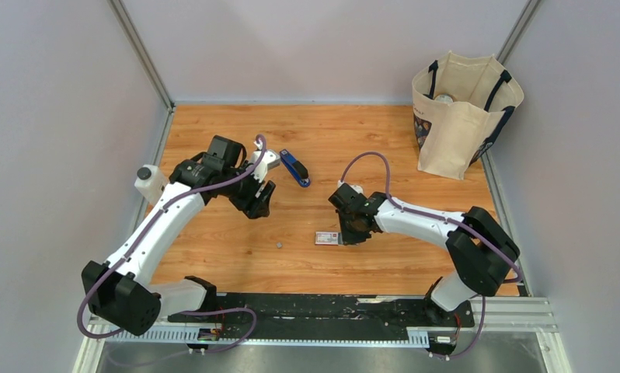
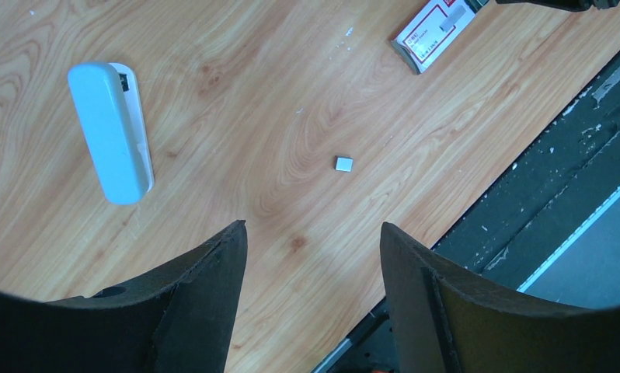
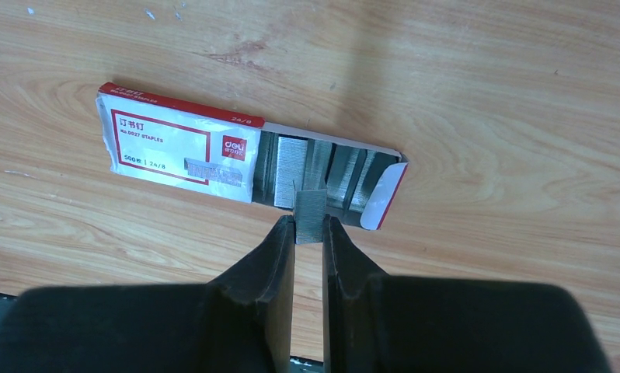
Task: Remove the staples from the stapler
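The dark-blue stapler [image 1: 295, 168] lies on the wooden table, just right of my left wrist. My left gripper [image 1: 257, 199] [image 2: 313, 230] hovers open over bare wood with nothing between its fingers. A short silver strip of staples [image 3: 310, 207] is pinched in my right gripper [image 3: 309, 222] [image 1: 346, 234], which is shut on it directly over the open end of the red-and-white staple box [image 3: 179, 146] [image 1: 327, 238]. A tiny silver staple bit [image 2: 343, 163] [image 1: 280, 245] lies loose on the table ahead of the left fingers.
A pale blue stapler lies left of the left gripper's view. The staple box [image 2: 433, 33] shows at the upper right there. A white bottle [image 1: 148, 183] stands at the left wall, a canvas tote bag [image 1: 462, 116] at the back right.
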Action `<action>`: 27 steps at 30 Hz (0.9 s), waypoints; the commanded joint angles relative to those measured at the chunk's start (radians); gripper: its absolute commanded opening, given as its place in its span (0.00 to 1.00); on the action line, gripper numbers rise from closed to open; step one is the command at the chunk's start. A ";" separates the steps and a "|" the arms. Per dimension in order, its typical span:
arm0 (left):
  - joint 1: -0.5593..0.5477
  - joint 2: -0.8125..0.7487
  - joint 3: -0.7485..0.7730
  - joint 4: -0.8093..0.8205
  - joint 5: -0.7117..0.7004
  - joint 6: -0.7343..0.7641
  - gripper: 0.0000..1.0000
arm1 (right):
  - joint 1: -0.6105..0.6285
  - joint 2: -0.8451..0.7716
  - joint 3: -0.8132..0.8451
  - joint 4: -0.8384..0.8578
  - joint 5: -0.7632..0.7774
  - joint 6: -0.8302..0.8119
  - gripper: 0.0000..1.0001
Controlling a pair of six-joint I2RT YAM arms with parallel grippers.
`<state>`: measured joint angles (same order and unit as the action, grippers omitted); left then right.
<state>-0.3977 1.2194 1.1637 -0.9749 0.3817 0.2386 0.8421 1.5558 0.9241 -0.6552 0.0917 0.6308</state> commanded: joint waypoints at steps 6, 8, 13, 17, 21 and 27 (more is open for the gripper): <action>0.000 -0.035 -0.004 0.018 0.026 0.033 0.71 | 0.006 0.020 0.042 0.022 0.006 -0.010 0.09; 0.000 -0.035 -0.002 0.019 0.028 0.034 0.71 | 0.003 0.023 0.044 0.020 0.009 -0.010 0.09; 0.000 -0.038 -0.002 0.018 0.031 0.034 0.71 | 0.005 0.027 0.045 0.016 0.016 -0.011 0.10; 0.000 -0.040 0.001 0.019 0.039 0.036 0.71 | 0.003 0.032 0.047 0.012 0.022 -0.013 0.11; 0.000 -0.040 0.002 0.018 0.045 0.037 0.71 | 0.005 0.033 0.051 0.008 0.028 -0.014 0.12; 0.000 -0.040 0.002 0.010 0.048 0.038 0.71 | 0.003 0.036 0.056 0.003 0.036 -0.014 0.18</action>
<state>-0.3977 1.2110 1.1637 -0.9749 0.4057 0.2493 0.8421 1.5845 0.9424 -0.6544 0.1028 0.6296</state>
